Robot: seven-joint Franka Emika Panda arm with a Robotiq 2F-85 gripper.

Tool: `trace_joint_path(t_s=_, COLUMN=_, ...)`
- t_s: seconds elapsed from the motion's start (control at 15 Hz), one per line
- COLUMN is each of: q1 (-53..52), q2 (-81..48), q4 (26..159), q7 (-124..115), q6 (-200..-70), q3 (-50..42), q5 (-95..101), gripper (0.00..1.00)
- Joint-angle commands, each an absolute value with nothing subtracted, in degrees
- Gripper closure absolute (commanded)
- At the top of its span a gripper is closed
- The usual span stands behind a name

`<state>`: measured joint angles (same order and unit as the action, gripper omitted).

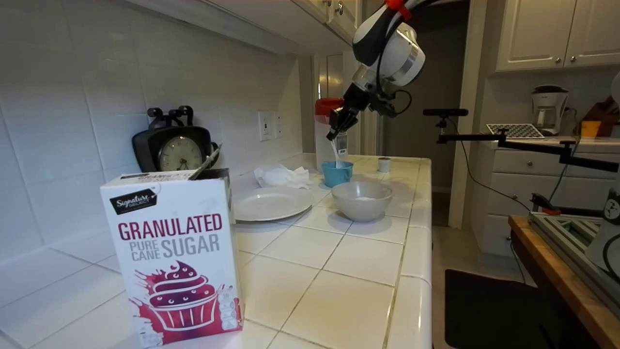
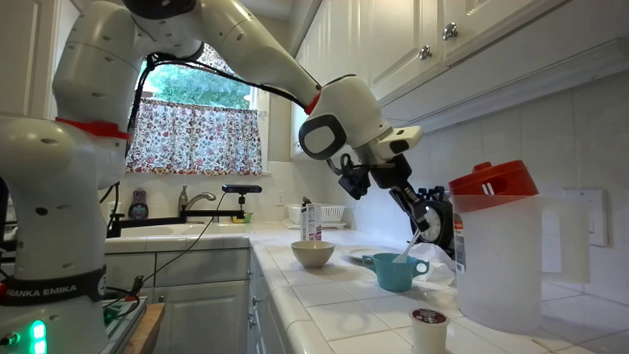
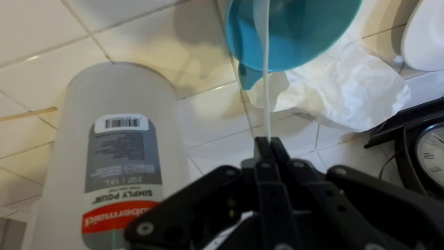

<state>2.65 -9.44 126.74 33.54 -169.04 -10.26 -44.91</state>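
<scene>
One claw (image 3: 267,140): two black fingers, pressed together on the top end of one spoon (image 3: 265,80).
Spoon: one, white, long and thin, tilted; its wide end is down inside the cup (image 2: 395,278), and the claw pinches its other end, up above.
Cup: one, blue, standing upright on the counter (image 1: 339,300), with two handles, one on each side.
Bowl (image 1: 358,208): one, pale grey, near the cup, with a bit of white stuff (image 1: 365,198) in it.
Jug (image 2: 496,265): one, cloudy, near the cup, with one red lid (image 2: 494,184), one handle and a sticker (image 3: 121,156) that says SIMPLY POUR.
Plate (image 1: 271,203): one, white, flat on the counter, near the bowl.
Paper (image 1: 281,175): one crumpled white piece, near the cup and the plate.
Clock (image 1: 179,152): one, black, with one pale round face, near the wall.
Sugar box (image 1: 174,261): one, white, standing up, with one big cupcake drawn on its front; well apart from the claw.
Little tub (image 2: 429,334): one, white with a dark red top, standing on the counter; it shows in both exterior views.
Stick (image 3: 27,114): one, thin and brown, lying on the counter beside the jug.
Dish rack (image 2: 333,213): one, white, farther back than the sugar box in an exterior view.
Coffee maker (image 1: 550,109): one, white with a dark top, at the back of an exterior view.
Curtain (image 2: 194,135): one, flowery, over the low part of one window (image 2: 191,86).
</scene>
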Motion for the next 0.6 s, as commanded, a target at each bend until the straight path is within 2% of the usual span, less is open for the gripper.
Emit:
trace_joint_path(t_s=0.0, q1=1.1, q2=-10.5, q4=125.4, q7=28.2, q6=-169.4, q3=-12.3, q5=-38.2, gripper=0.99)
trace_joint_path(t_s=0.53, q1=-1.0, q2=-12.2, q4=121.6, q7=24.7, q6=-169.0, q3=-12.3, q5=-30.2, gripper=0.99)
